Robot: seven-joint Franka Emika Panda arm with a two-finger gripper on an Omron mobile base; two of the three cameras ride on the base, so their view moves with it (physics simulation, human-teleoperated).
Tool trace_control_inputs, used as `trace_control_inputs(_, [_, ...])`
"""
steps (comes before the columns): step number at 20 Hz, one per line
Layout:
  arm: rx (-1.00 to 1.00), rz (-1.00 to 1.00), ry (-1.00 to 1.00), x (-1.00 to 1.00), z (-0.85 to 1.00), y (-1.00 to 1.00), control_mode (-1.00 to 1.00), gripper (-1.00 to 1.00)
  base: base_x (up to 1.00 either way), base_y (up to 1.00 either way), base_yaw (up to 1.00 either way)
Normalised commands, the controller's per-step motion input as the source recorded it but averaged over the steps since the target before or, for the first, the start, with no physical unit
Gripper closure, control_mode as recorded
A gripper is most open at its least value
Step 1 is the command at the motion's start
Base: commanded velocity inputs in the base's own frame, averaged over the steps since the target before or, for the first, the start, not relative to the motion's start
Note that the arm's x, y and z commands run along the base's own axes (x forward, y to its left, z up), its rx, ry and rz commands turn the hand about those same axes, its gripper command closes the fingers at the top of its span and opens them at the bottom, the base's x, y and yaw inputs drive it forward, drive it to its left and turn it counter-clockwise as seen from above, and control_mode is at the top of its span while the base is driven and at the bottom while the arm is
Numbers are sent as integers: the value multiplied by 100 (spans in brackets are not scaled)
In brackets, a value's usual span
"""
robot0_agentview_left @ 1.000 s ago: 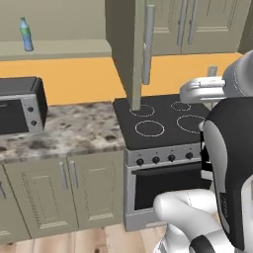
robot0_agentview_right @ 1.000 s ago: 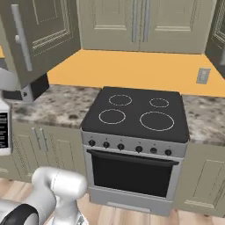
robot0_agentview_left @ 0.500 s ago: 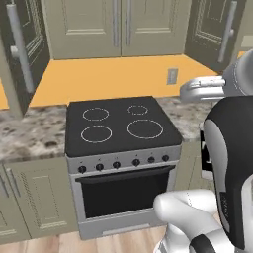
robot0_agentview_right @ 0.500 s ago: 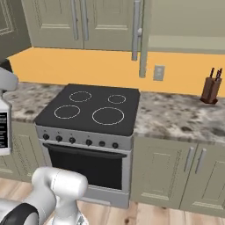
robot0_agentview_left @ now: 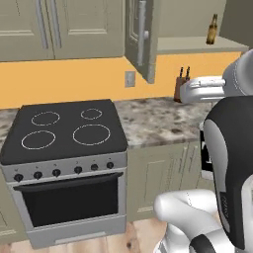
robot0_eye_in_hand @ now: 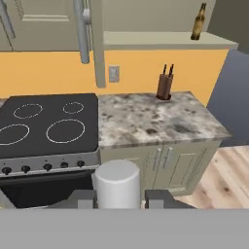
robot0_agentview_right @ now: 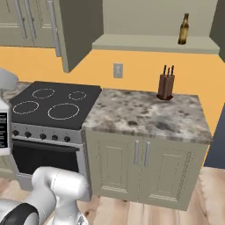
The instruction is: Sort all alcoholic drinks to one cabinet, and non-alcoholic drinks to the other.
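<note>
The gripper (robot0_eye_in_hand: 119,198) is clamped on the upright square bottle (robot0_eye_in_hand: 116,184), pale neck up, while the beer bottle (robot0_eye_in_hand: 197,22) stands at the open cabinet shelf's (robot0_eye_in_hand: 160,40) right end, ahead, above.

Pincer (robot0_eye_in_hand: 119,198) clamps a pale-necked bottle (robot0_eye_in_hand: 116,182); brown beer bottle (robot0_eye_in_hand: 197,22) on open cabinet shelf (robot0_eye_in_hand: 160,41).

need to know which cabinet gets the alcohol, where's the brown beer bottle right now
The brown beer bottle stands upright on the shelf of the open upper cabinet, near its right end, above and slightly right of the knife block on the counter.
</note>
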Motion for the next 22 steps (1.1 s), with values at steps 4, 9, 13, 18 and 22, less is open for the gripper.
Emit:
trace_control_inputs(4, [0, 0, 0, 0, 0, 0, 100, 100, 13, -97, 0])
trace_control_inputs(9, [0, 0, 0, 0, 0, 0, 100, 100, 32, -84, 0])
trace_control_inputs(13, [0, 0, 0, 0, 0, 0, 100, 100, 71, -48, 4])
trace_control_inputs(18, [0, 0, 0, 0, 0, 0, 100, 100, 83, -16, 0])
trace_control_inputs(22, [0, 0, 0, 0, 0, 0, 100, 100, 81, -11, 0])
